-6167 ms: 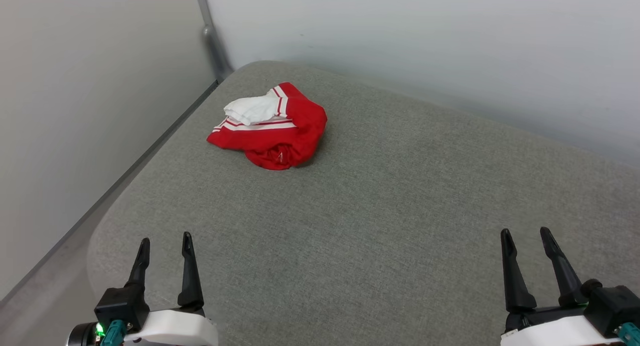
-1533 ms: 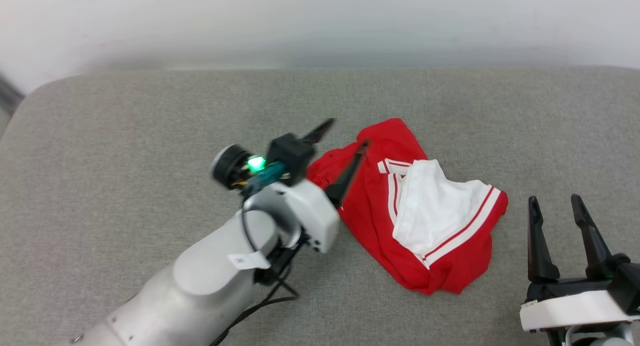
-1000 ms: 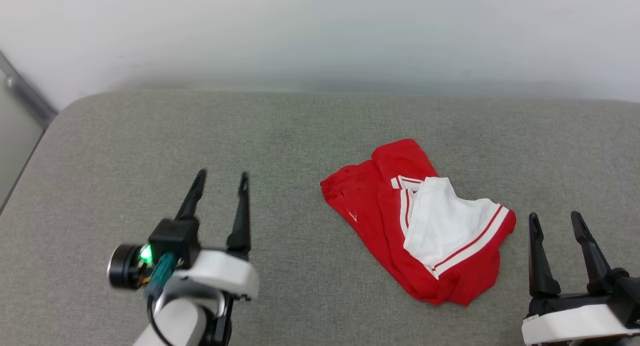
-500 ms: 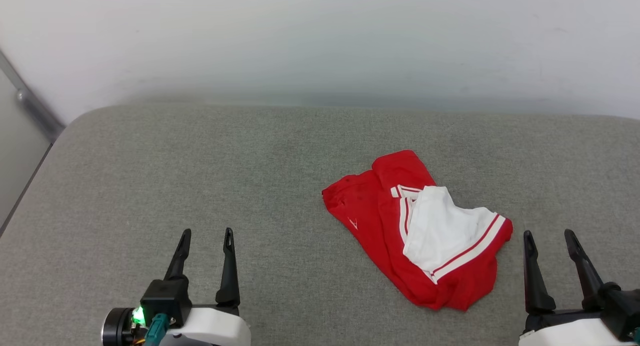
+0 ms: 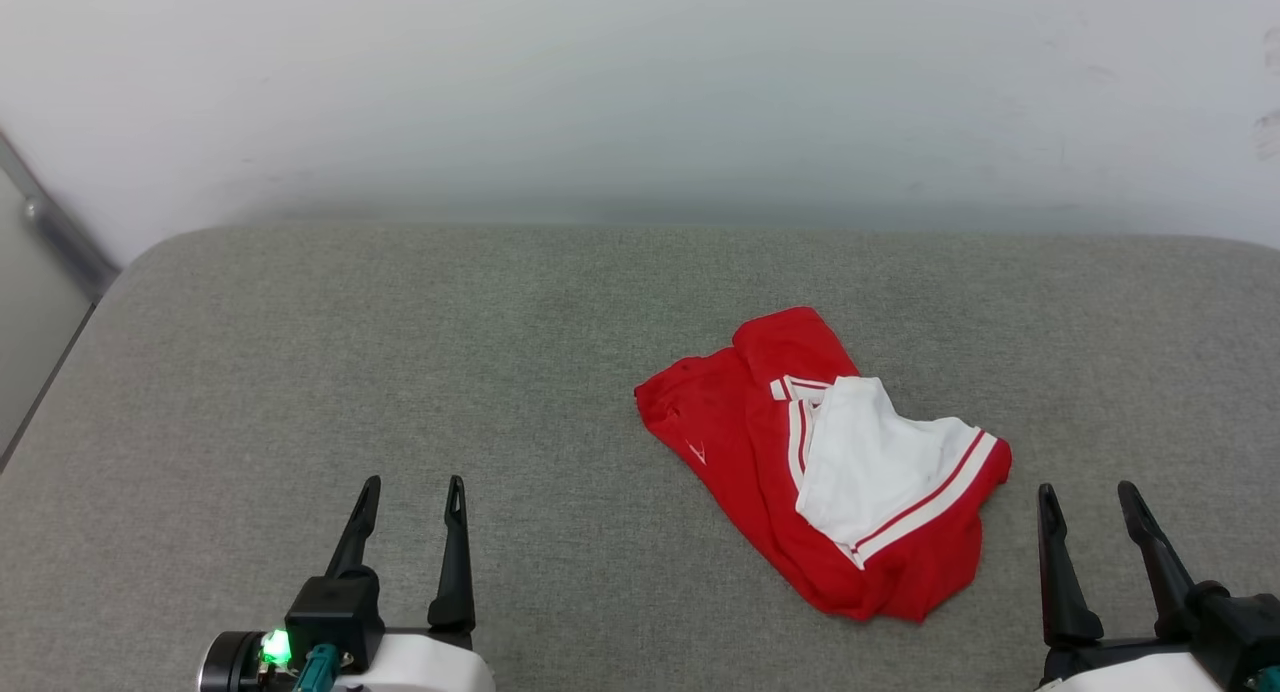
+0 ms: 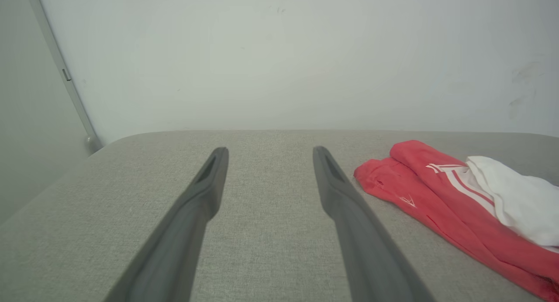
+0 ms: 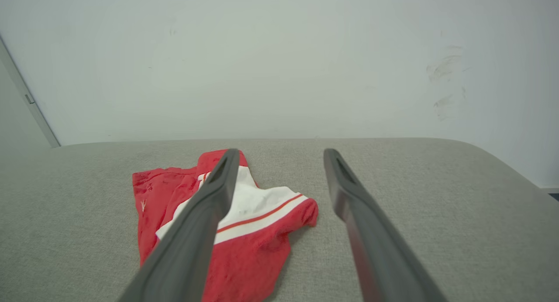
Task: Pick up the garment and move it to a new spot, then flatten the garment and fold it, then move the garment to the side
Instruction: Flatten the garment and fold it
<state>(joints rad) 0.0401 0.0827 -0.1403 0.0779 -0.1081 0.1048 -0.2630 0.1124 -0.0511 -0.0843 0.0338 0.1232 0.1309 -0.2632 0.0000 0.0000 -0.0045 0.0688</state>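
Left gripper (image 5: pixel 412 489) and right gripper (image 5: pixel 1088 494) both raised, jaws apart, empty

- The garment (image 5: pixel 730 442) is soft matt cloth: red fabric, creased and bunched, with a smoother white panel and flat striped trim on top.
- The cushion (image 5: pixel 400 352) under the garment is coarse grey woven fabric, matt, with a visible fine weave.
- The wall (image 5: pixel 640 92) behind the garment is smooth, matt and pale, with faint scuffs to the garment's right.
- The strip (image 5: pixel 60 242) far left of the garment looks like dull grey metal.
- The left gripper (image 5: pixel 414 482) and right gripper (image 5: pixel 1086 488), nearer than the garment, each have 2 matt dark plastic-looking fingers on a smooth white shell.
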